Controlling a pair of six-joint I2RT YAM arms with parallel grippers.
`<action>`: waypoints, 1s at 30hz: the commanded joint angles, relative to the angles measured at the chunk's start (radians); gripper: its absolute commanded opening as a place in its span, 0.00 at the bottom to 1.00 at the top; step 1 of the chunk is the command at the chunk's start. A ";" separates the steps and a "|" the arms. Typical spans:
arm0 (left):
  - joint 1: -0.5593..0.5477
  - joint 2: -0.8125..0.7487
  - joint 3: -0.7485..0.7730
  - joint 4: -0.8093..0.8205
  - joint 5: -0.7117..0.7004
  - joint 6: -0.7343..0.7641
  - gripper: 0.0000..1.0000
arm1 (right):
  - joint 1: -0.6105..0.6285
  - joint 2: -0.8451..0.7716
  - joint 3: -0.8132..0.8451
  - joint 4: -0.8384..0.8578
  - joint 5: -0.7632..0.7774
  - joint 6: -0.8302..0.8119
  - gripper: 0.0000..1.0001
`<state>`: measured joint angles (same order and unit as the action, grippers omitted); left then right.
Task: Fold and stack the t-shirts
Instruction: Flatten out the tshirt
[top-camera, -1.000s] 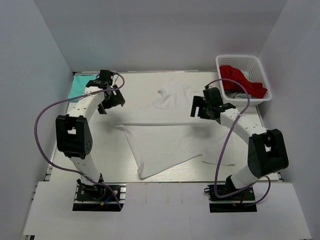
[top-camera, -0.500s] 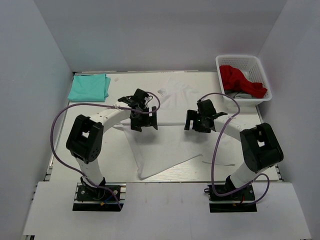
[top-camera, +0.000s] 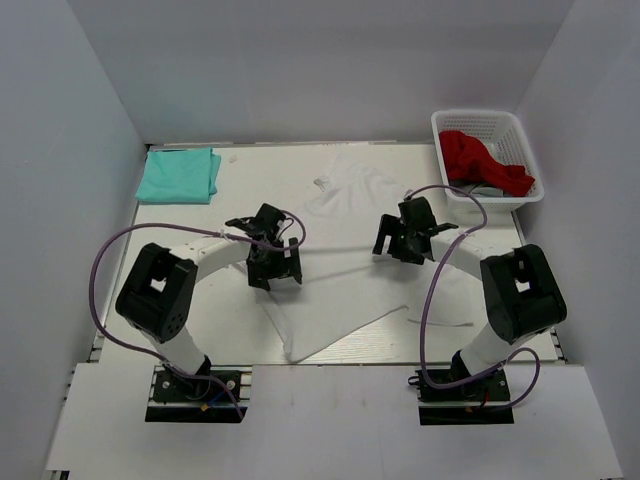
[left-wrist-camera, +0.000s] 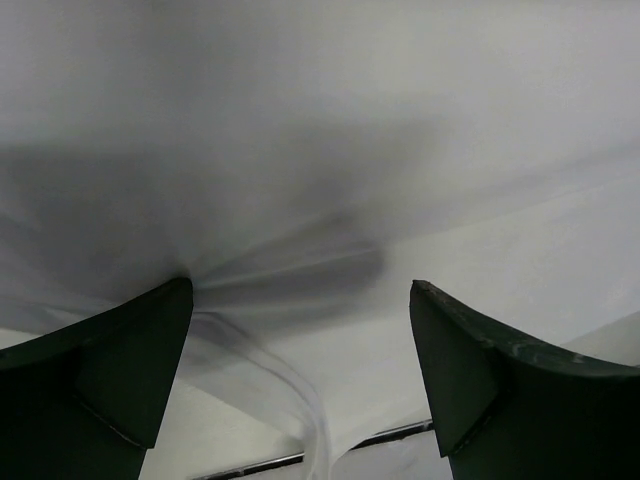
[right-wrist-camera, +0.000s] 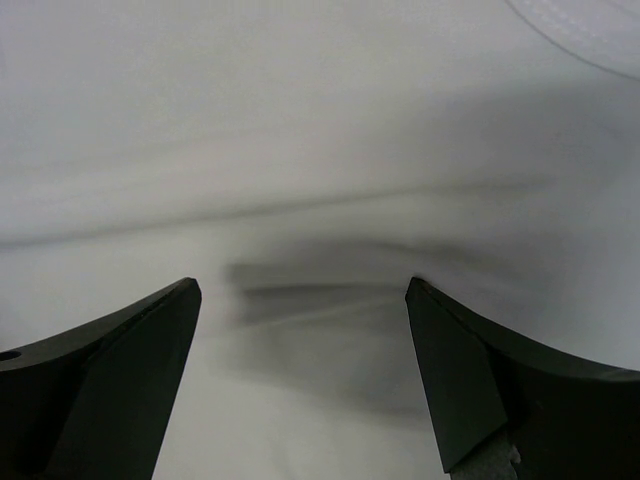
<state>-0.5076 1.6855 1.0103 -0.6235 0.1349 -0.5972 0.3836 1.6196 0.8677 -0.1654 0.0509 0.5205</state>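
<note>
Two t-shirts lie on the bench (top-camera: 250, 190). One white t-shirt (top-camera: 340, 290) is spread out flat in the middle, and its near corner comes close to the front edge. One mint t-shirt (top-camera: 180, 175) sits folded up in the far left corner, well apart from the white one.

Both hands are over the white t-shirt. The left hand (top-camera: 275, 276) is at the shirt's left side, and the right hand (top-camera: 398, 248) is at its right side. Each hand is wide open and holds nothing. In the wrist views, white cloth fills the space between the fingers (left-wrist-camera: 100, 370). Little wrinkles run out from one finger of the left hand, so I think it is pressing on the cloth. I cannot tell if the right hand touches it.

I think the step now is to smooth out the white t-shirt with open hands. To do it well, both hands should go down until the fingers reach the cloth. They should stay open and not pinch the cloth. Then they should slide over the cloth and press the wrinkles flat. The thin cloth can slip or bunch up, so a slow move is best.

Far off to the right stands a white basket (top-camera: 490, 114) with a red cloth (top-camera: 480, 160) in it.
</note>
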 joint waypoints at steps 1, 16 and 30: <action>0.020 -0.116 -0.087 -0.157 -0.095 -0.053 1.00 | -0.031 0.062 -0.032 -0.103 0.089 0.024 0.90; 0.004 -0.437 -0.144 -0.461 -0.211 -0.254 1.00 | -0.051 0.013 -0.025 -0.071 0.040 -0.005 0.90; 0.075 -0.008 0.250 -0.187 -0.296 -0.141 1.00 | -0.026 -0.124 0.140 -0.034 0.098 -0.185 0.90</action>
<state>-0.4667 1.6028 1.2236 -0.8673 -0.1345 -0.7597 0.3569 1.4487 0.9241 -0.2276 0.0956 0.3870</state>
